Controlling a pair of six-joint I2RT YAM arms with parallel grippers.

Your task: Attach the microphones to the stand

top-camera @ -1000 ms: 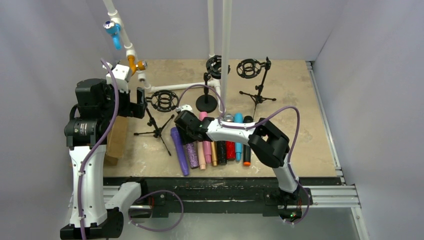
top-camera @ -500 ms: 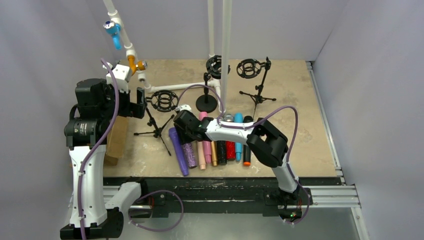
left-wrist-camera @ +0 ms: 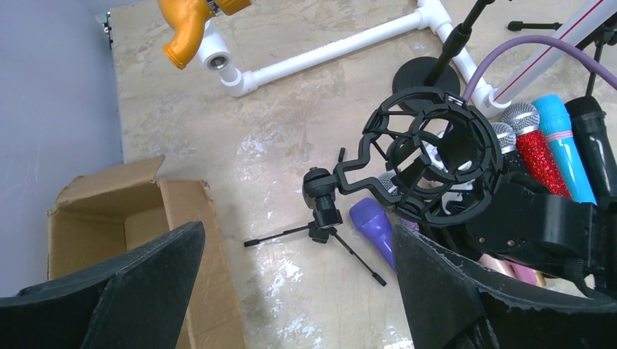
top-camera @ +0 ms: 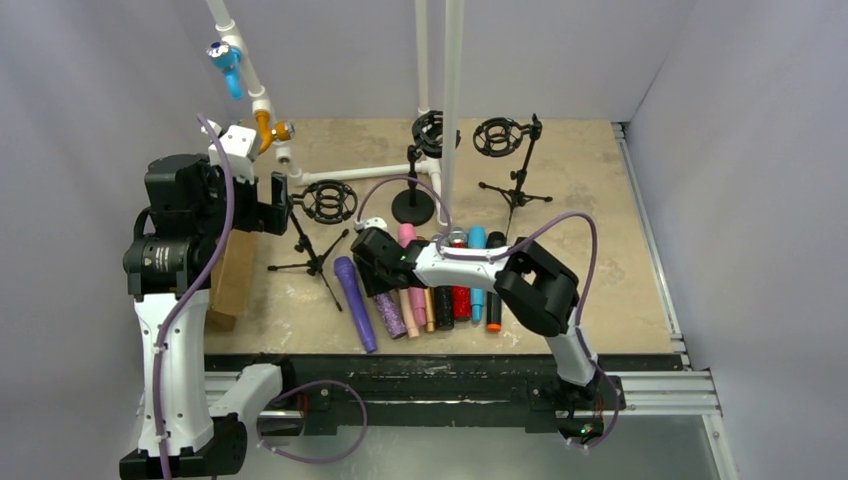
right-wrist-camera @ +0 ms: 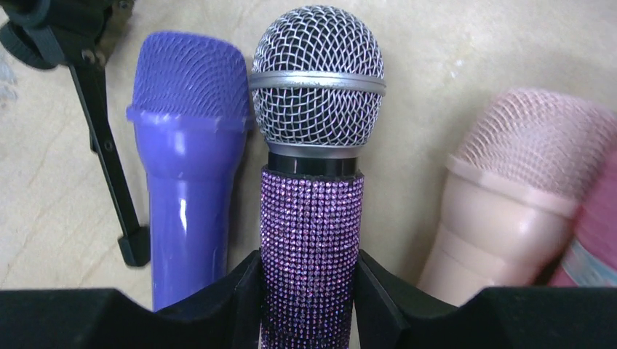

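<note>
Gripping: my right gripper point(right-wrist-camera: 309, 280) clamps the purple glitter microphone point(right-wrist-camera: 311, 218).
Neighbours: purple microphone point(right-wrist-camera: 185, 167) at 9 o'clock, peach microphone point(right-wrist-camera: 509, 196) at 3 o'clock.
Idle: my left gripper point(left-wrist-camera: 298, 291) stands wide.

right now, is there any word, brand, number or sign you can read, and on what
None: no readable text in any view.
purple glitter microphone: no brand or label on the side that shows.
cardboard box: plain flaps, no print.
black shock-mount stand: no marking visible.
</note>
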